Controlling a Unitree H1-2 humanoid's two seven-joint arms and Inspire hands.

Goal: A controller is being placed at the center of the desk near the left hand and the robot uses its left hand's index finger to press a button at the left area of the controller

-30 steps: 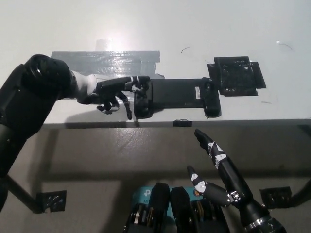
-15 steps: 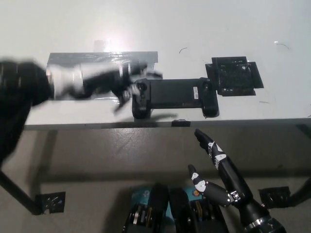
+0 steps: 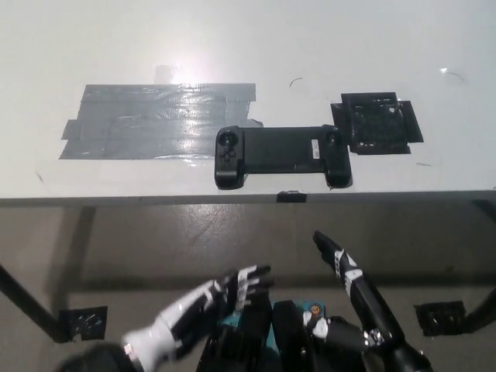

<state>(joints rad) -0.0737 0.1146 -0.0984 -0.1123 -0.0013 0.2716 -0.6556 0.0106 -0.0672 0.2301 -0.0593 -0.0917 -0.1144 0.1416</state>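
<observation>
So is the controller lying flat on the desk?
Yes. The controller lies flat, face up, near the desk edge; neither hand touches it.

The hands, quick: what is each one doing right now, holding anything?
Left hand: open, holding nothing, in front of the desk.
Right hand: open, holding nothing, fingers apart in front of the desk edge.

— What lies around the controller [image 3: 279, 156] on the desk [image 3: 232, 54]?
— Flat grey tape [image 3: 155, 120] to its left, a flat black patch [image 3: 378, 122] touching its right end. Bare desk beyond both.
— And the hands?
— Left hand [image 3: 209, 306] and right hand [image 3: 356, 283] are in front of the desk edge.
</observation>
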